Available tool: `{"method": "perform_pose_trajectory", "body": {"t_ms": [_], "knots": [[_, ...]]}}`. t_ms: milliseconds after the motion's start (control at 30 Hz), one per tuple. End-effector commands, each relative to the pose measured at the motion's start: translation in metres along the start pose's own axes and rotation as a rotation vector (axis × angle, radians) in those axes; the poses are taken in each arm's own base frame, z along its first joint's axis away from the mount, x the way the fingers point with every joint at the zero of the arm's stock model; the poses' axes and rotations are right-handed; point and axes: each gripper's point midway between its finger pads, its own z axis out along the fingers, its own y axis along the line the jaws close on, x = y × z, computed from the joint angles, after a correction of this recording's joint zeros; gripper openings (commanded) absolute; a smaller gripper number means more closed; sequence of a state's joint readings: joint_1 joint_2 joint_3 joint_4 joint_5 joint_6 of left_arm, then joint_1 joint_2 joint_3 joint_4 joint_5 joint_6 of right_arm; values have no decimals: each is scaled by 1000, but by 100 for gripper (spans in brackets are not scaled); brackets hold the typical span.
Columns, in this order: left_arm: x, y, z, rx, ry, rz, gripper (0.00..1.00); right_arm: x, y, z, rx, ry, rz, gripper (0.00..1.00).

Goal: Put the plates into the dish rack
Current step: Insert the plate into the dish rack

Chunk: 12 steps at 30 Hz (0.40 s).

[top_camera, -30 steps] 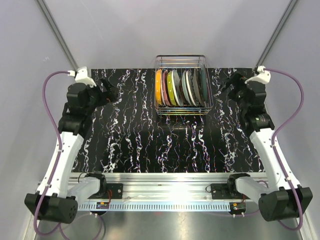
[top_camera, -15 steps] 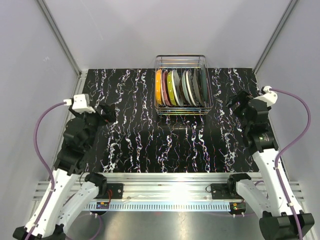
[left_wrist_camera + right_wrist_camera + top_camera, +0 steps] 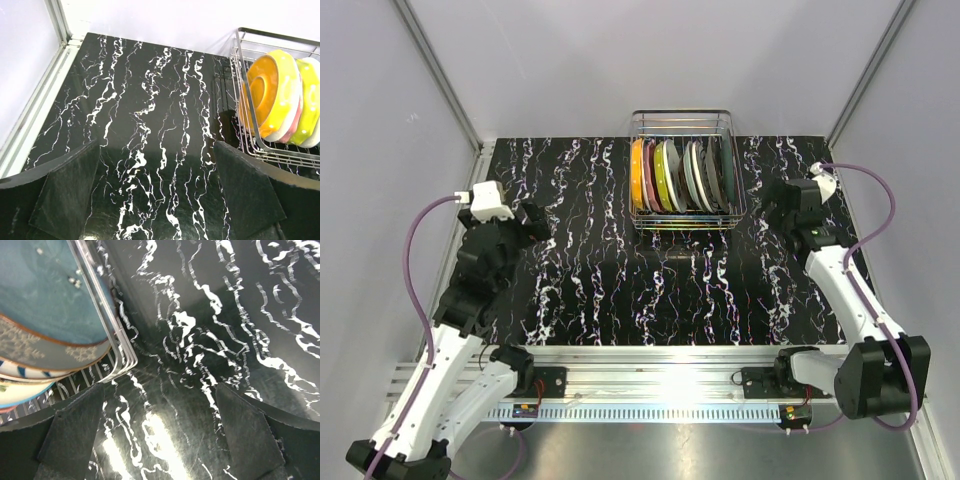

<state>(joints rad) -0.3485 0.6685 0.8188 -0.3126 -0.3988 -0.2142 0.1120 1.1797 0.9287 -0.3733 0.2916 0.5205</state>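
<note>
The left gripper [image 3: 533,221], spread and empty, hovers almost where it was half a second ago. The plates [image 3: 670,176] stand unmoved on edge in the dish rack [image 3: 682,113] at the far middle of the table [image 3: 600,270], overlapping, faces mostly hidden. The right gripper [image 3: 773,200], also spread, has swung in nearer the rack.

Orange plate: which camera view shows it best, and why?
Left wrist view: the orange plate faces the camera in the dish rack, dots and rim clear. Top external shows only its thin top edge. Right wrist shows only other plates.
</note>
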Motion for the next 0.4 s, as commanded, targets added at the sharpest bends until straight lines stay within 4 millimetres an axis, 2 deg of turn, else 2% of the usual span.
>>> {"method": "perform_pose_trajectory", "body": {"t_ms": [0, 167, 300, 367], "knots": [[-30, 2, -3, -21, -80, -18, 99, -20, 23, -9, -94, -34, 21, 100], [-26, 1, 0, -27, -61, -12, 99, -26, 13, -12, -58, -88, 37, 100], [-25, 4, 3, -46, -59, 1, 99, -22, 9, -7, -30, -77, 70, 100], [-23, 7, 4, -61, -56, 6, 99, -19, 1, -4, 27, -67, 88, 100]]}}
